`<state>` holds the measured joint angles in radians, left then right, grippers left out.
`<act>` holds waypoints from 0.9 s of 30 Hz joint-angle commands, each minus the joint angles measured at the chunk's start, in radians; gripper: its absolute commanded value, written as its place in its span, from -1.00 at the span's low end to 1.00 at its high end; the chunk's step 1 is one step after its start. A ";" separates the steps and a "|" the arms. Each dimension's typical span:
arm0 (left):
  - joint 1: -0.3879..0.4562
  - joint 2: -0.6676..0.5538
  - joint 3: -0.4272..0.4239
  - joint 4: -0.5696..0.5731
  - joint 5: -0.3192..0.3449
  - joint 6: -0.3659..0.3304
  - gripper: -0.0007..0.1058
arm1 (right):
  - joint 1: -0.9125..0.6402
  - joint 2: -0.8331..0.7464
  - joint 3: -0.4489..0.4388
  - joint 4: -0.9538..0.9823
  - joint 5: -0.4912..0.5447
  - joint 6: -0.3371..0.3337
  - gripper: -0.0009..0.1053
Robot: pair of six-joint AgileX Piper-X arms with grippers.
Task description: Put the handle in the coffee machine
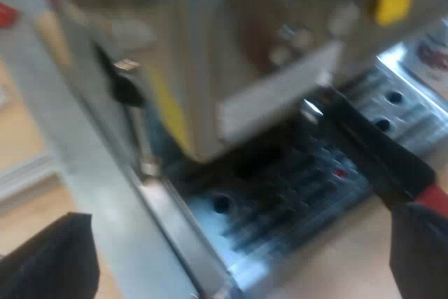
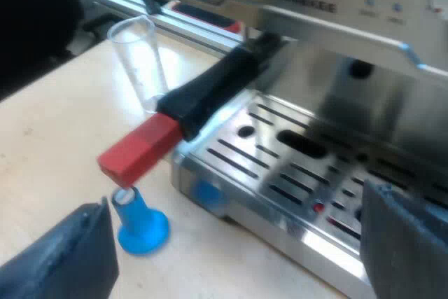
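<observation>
The handle [image 2: 210, 96] has its metal end up under the head of the machine [image 2: 329, 5]. Its dark grip angles out past the corner of the drip tray [image 2: 280, 166], and the red tip hangs clear of the machine over the worktop [image 2: 49, 145]. It is judged seated, since it hangs there with neither claw touching it. Full locking cannot be confirmed because the joint lies in shadow under the head. The right claw [image 2: 234, 243] is released and empty, fingers wide apart, facing the machine's front. The left claw [image 1: 241, 250] is also released and empty, near the machine's tray. A glass [image 2: 140, 61] stands near the machine's corner, beyond the grip. A blue tamper [image 2: 140, 225] stands off the machine's tray under the red tip, apart from it. A yellow item high on the machine cannot be identified.
</observation>
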<state>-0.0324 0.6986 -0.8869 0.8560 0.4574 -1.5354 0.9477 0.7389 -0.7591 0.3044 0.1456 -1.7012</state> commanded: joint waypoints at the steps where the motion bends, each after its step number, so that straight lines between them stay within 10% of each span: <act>1: 0.042 -0.009 -0.056 -0.033 0.010 0.000 0.64 | -0.049 -0.009 -0.081 0.106 0.008 -0.001 0.41; 13: 0.141 -0.009 -0.224 -0.051 -0.020 0.000 0.64 | -0.462 -0.009 -0.295 0.416 -0.084 -0.003 0.41; 27: 0.141 -0.085 -0.229 -0.046 -0.090 0.000 0.64 | -1.071 -0.032 -0.305 0.577 -0.302 -0.107 0.41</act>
<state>0.1056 0.6299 -1.1072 0.8146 0.4007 -1.5354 -0.0855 0.7297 -1.0528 0.8659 -0.1356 -1.7714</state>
